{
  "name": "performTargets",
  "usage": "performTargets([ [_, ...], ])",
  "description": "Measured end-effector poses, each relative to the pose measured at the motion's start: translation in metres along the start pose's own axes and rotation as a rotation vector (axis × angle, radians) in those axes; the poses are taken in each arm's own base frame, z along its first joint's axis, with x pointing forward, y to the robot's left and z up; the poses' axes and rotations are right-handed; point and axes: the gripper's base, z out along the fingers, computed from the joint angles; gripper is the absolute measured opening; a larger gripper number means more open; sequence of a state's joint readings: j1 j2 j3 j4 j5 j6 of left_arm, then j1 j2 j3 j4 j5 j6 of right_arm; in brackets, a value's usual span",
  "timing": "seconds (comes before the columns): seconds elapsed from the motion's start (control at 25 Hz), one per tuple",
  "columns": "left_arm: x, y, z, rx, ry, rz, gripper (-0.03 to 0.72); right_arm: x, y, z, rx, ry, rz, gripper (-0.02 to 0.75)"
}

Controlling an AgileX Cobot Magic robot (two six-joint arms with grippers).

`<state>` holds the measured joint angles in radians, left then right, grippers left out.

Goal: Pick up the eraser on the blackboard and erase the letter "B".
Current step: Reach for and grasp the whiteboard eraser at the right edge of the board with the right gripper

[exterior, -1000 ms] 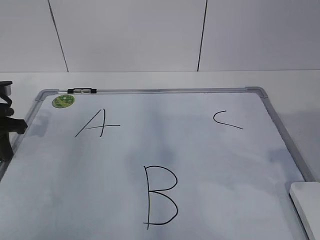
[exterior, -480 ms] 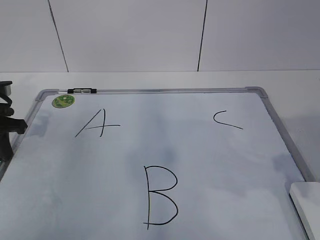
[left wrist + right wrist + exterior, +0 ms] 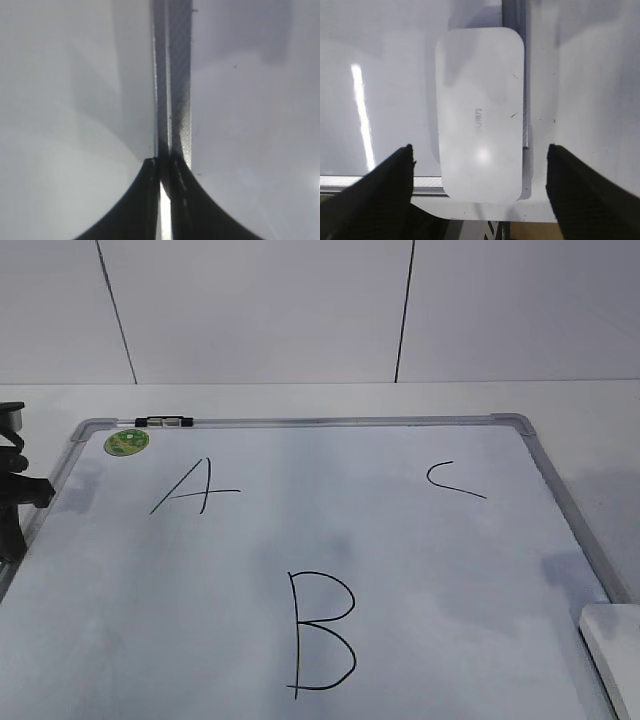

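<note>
Two arms: both are working at the edges of the large white dry-erase blackboard (image 3: 330, 540) with its grey metal frame, which is lying flat on the white worktop (image 3: 300, 400).
Eraser: the white rounded-rectangular plastic eraser (image 3: 480, 112) is lying at the board's near right corner, overlapping the grey frame rail; in the exterior view only its end (image 3: 612, 650) is showing.
Right end effector: the right end effector (image 3: 480, 165) is hovering above the eraser with its black fingers (image 3: 385, 175) spread wide on either side, touching nothing; the spread looks chosen to clear the block's width before closing.
Left end effector: the left end effector (image 3: 165, 175) is sitting with its jaws pressed together and holding nothing, over the board's left frame rail, parked clear of the writing.
Letter "B": the large hand-drawn black marker letter "B" (image 3: 320, 632) is standing whole at the board's lower middle, well apart from the eraser.
Other marks: a slanted black letter "A" (image 3: 195, 488) and a small black letter "C" (image 3: 450, 480) are sitting farther back.
Step in hand: judging by the pose, lining up for the pick-up; nothing is erased yet.
</note>
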<state>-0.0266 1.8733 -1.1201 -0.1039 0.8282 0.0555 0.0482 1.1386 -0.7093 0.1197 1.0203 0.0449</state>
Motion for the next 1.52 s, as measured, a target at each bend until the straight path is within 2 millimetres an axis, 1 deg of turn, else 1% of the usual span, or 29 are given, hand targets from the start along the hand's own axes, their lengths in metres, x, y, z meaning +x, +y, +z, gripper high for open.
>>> performTargets([
  [0.2, 0.000, 0.000, 0.000, 0.000, 0.000, 0.000, 0.017, -0.006, -0.001, 0.018, 0.009, 0.086, 0.007, 0.652],
  [0.32, 0.000, 0.000, 0.000, 0.000, 0.000, 0.000, 0.017, -0.011, -0.002, 0.027, 0.013, 0.112, 0.012, 0.652],
  [0.36, 0.000, 0.000, 0.000, 0.000, 0.000, 0.000, 0.017, -0.012, -0.002, 0.030, 0.015, 0.120, 0.013, 0.636],
  [0.44, 0.000, 0.000, 0.000, 0.000, 0.000, 0.000, 0.018, -0.014, -0.001, 0.037, 0.020, 0.137, 0.005, 0.645],
  [0.72, 0.000, 0.000, 0.000, -0.001, 0.001, 0.001, 0.018, -0.020, 0.011, 0.056, 0.031, 0.171, -0.064, 0.652],
  [1.08, 0.000, 0.001, 0.000, -0.008, 0.001, 0.007, 0.018, -0.023, 0.007, 0.064, 0.098, 0.192, -0.059, 0.652],
  [1.44, 0.000, 0.001, 0.000, -0.009, 0.001, 0.009, 0.018, -0.024, 0.011, 0.066, 0.069, 0.187, 0.008, 0.648],
  [1.52, 0.000, 0.001, 0.000, -0.009, 0.001, 0.009, 0.018, -0.027, 0.012, 0.063, 0.063, 0.188, 0.010, 0.646],
])
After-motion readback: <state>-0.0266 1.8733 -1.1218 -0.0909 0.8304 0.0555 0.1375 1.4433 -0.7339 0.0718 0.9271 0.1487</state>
